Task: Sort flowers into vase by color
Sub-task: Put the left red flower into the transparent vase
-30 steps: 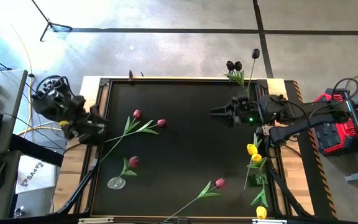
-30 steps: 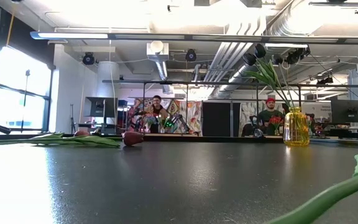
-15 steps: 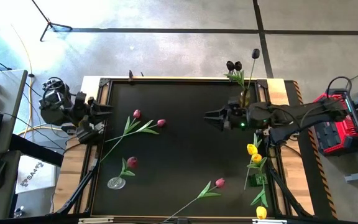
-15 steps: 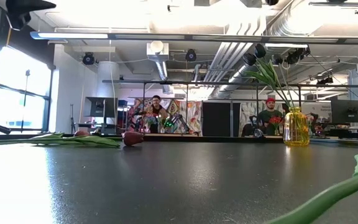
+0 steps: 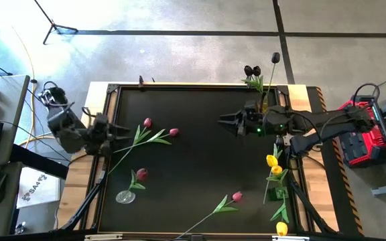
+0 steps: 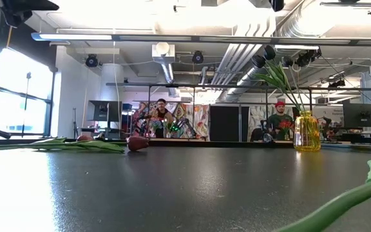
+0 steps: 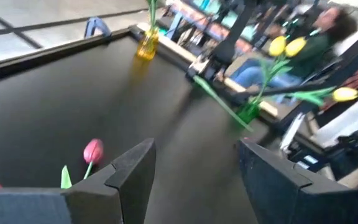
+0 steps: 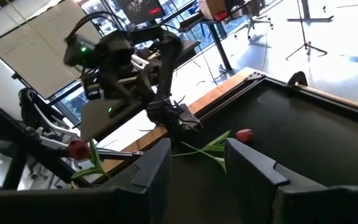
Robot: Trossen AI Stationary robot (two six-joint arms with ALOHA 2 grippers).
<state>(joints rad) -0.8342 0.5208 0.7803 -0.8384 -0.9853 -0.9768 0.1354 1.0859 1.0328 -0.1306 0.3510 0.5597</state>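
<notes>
From above, the black table [image 5: 200,161] leaves a wide bare band through its centre between the two arms. The left gripper [image 5: 120,129] hangs released at the mat's left edge, just beside the stems of two pink tulips [image 5: 160,127]. The right gripper [image 5: 225,122], fingers parted and empty, sits right of centre. Three pink tulips lie loose: two at upper left, one [image 5: 143,174] at lower centre; another stands in a clear glass vase [image 5: 125,197] at lower left. Three yellow tulips [image 5: 274,165] stand along the right edge; three dark purple tulips [image 5: 258,68] rise at the upper right corner.

At table height, a yellow glass vase [image 6: 307,131] holding the dark tulips stands at right, a pink head [image 6: 137,143] lies at left, and two people sit beyond.

The left wrist camera shows parted fingers [image 7: 135,171], one pink tulip [image 7: 92,151] and the yellow vase [image 7: 146,45].

The right wrist camera shows spread fingers [image 8: 156,171] and two pink tulips [image 8: 243,134].
</notes>
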